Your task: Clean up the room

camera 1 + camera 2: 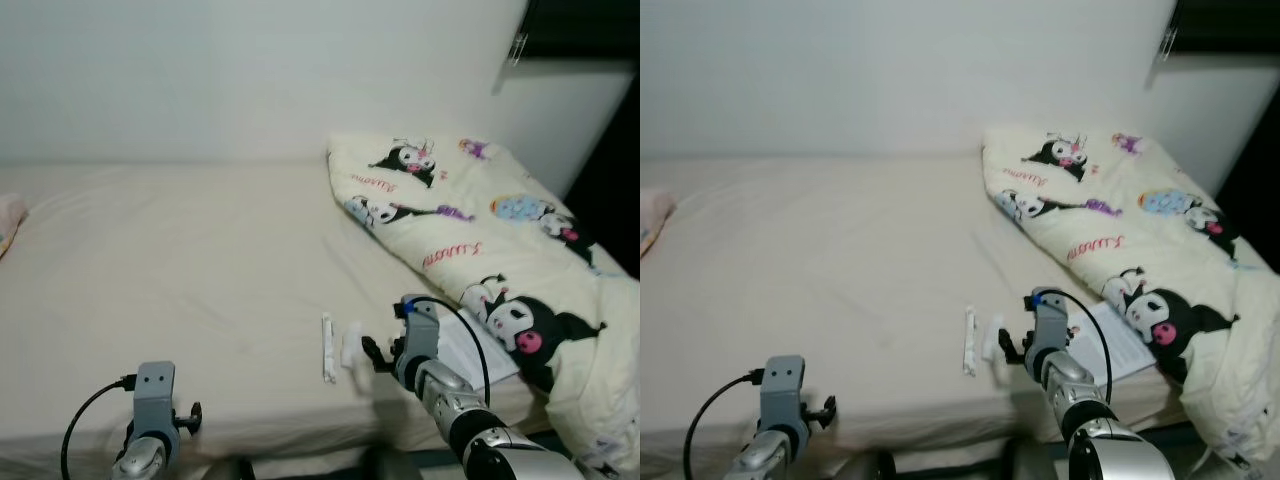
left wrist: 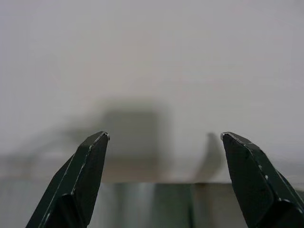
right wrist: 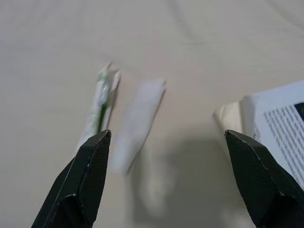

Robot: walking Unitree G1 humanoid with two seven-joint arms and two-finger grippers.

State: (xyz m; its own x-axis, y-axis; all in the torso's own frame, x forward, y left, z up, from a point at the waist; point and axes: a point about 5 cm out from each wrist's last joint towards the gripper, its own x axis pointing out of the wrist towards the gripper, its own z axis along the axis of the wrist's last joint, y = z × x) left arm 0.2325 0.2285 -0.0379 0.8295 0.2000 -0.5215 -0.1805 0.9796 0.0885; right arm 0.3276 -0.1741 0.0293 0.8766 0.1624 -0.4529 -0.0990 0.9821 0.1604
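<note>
Right gripper (image 3: 164, 178) wide apart, holds nothing, hangs just over small white paper scrap (image 3: 137, 121) and thin white wrapped stick (image 3: 100, 107) near bed edge. Left gripper (image 2: 164, 178) apart too, low by cream bed sheet (image 1: 180, 270). Printed paper sheet (image 3: 280, 123) beside cartoon blanket (image 1: 480, 230). Nothing picked up yet; all trash left.
</note>
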